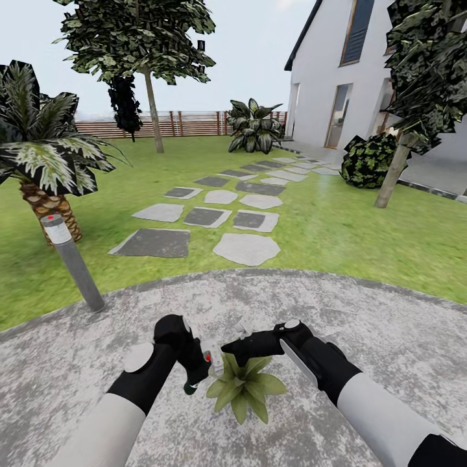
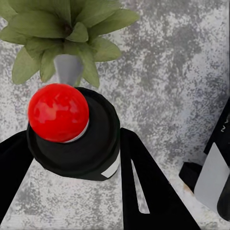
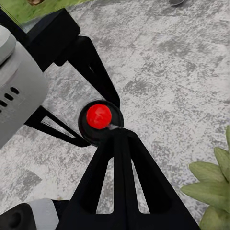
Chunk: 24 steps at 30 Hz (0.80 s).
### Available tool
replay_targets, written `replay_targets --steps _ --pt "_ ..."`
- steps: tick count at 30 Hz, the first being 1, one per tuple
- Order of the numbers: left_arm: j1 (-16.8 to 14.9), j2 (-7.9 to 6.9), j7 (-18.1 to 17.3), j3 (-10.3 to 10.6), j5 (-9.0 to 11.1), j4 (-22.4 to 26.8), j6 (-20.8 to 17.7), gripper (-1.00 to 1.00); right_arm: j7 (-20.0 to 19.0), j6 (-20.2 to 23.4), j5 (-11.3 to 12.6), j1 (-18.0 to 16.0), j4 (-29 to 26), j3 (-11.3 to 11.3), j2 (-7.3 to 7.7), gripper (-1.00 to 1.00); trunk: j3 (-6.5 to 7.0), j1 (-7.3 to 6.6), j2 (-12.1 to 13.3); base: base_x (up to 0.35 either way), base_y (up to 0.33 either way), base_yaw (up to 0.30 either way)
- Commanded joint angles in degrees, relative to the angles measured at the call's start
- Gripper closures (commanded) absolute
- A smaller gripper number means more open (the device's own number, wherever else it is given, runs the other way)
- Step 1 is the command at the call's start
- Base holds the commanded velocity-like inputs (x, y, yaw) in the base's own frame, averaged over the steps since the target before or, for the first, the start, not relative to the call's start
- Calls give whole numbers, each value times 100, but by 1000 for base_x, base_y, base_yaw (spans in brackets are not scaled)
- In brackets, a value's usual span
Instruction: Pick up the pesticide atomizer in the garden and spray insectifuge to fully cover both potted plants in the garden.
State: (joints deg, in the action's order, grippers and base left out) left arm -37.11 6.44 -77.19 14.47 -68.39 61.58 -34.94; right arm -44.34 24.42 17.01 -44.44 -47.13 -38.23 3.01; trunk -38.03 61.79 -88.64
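**A:** While both arms sit low at the bottom of the head frame, where is the pesticide atomizer [image 1: 198, 371]?

**B:** Lower centre-left, clamped in the left gripper [image 1: 194, 373]. The left wrist view shows black fingers [image 2: 143, 182] on either side of the dark bottle [image 2: 79, 143], and the red dot [image 2: 58, 112] on its head faces the camera. The bottle hangs just beside the potted plant [image 1: 245, 388], lower centre of the head frame.

**A:** Right side?

**B:** The right gripper [image 1: 235, 353] reaches in from the right, over the plant's upper leaves. In the right wrist view one of its fingers [image 3: 120, 182] points at the red-topped spray head [image 3: 99, 116] and its tip seems to touch it. I cannot tell whether those jaws are apart or together; the second finger isn't clear.

**A:** Plant state?

**B:** It is a rosette of pointed green leaves [image 2: 57, 33] on the mottled-grey patio [image 1: 389, 324]. The atomizer's grey nozzle shows in front of the leaves in the left wrist view. I can't make out any spray specks.

**A:** Surroundings?

**B:** A grey bollard lamp [image 1: 72, 261] leans at mid-left, at the patio edge, with a palm [image 1: 42, 155] behind it. Stepping stones [image 1: 220, 214] run up the centre across the lawn [image 1: 363, 233]. A slatted fence [image 1: 188, 123] crosses the upper middle, and a white house [image 1: 337, 78] stands upper right.
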Motion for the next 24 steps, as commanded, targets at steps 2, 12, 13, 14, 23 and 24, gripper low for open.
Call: replay_targets --steps 2,12,13,14,23,24 --pt "-6 35 -36 3 -40 10 -57 100 13 45 58 -9 -6 -18 6 100 -6 0 -3 0 0 0" --pt "-6 120 -33 3 -44 12 -57 100 13 45 59 -9 -6 -18 6 100 -6 0 -3 0 0 0" --pt "-10 120 -37 3 -43 12 -57 100 13 45 58 -8 -6 -18 6 100 -6 0 -3 0 0 0" --pt "-16 120 -39 3 -43 12 -57 100 13 45 59 -8 -6 -18 6 100 -6 0 -3 0 0 0" --pt "-59 195 -35 3 -50 12 -130 100 13 45 58 -11 -6 -18 6 100 -6 0 -3 0 0 0" --pt "-59 205 -34 3 -48 12 -133 100 13 45 58 -8 -6 -18 6 100 -6 0 -3 0 0 0"
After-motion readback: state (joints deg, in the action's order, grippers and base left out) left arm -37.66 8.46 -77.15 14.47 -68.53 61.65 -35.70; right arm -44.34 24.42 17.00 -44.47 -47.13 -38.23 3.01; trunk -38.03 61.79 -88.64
